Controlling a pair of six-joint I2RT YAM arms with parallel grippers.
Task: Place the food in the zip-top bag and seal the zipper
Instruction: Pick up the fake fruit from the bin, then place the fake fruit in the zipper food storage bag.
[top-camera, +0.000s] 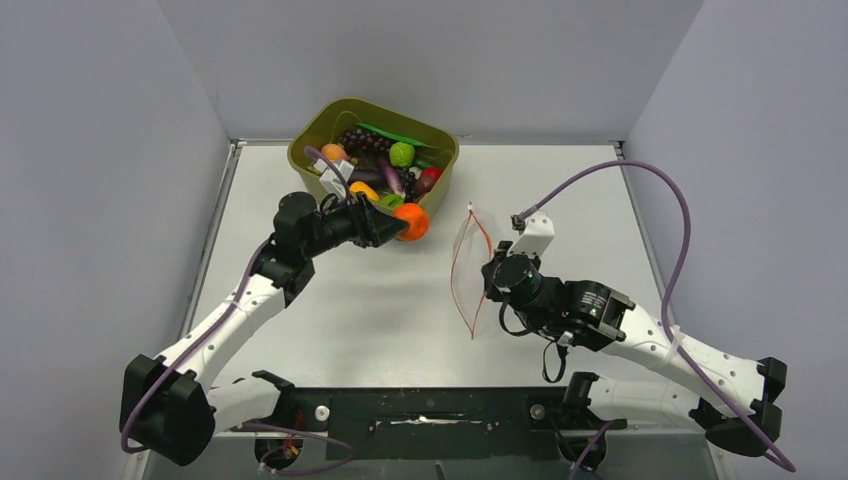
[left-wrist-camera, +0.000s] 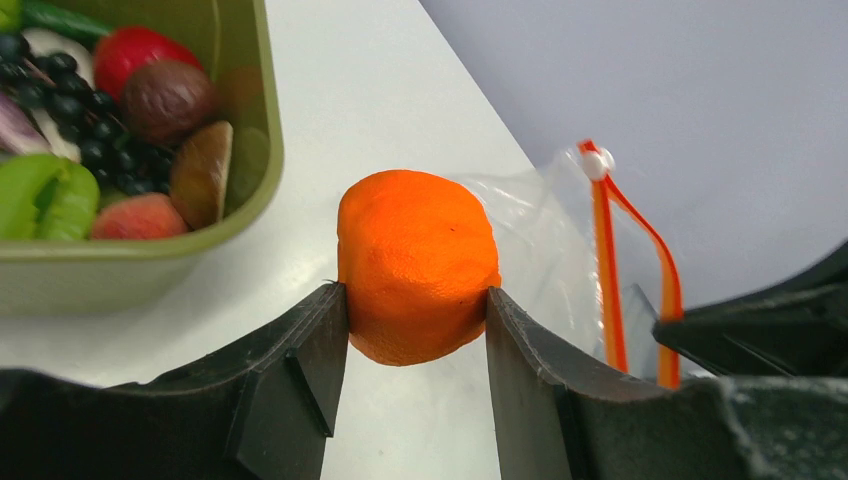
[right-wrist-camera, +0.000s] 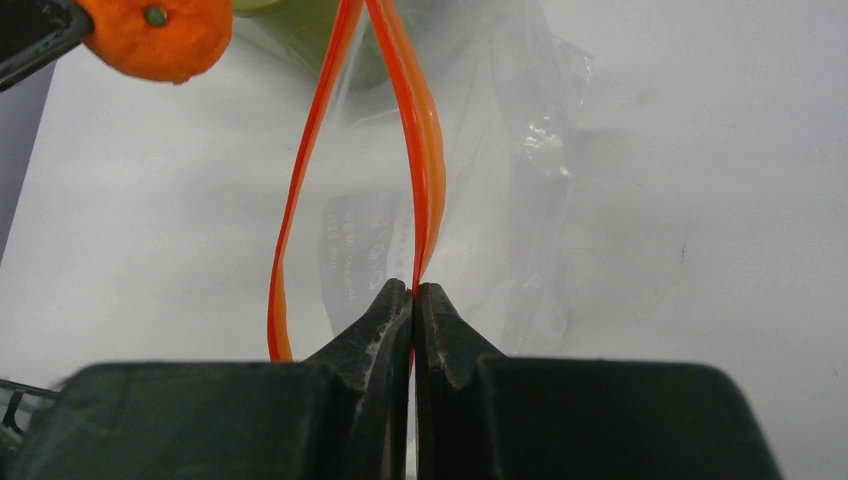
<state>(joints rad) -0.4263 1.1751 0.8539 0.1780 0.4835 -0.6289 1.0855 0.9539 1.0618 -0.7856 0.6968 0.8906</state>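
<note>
My left gripper is shut on an orange round fruit, held above the table just in front of the tub; from above, the orange fruit sits at the fingertips of the left gripper. To its right, the clear zip-top bag hangs upright with its mouth open. My right gripper is shut on one side of the red-orange zipper; the other side of the zipper bows away to the left. The orange fruit shows at the top left of the right wrist view, short of the bag mouth.
An olive-green tub at the back holds more toy food: grapes, a green fruit, eggplants, green beans. In the left wrist view the tub's rim lies left of the fruit. Grey walls enclose the table on three sides.
</note>
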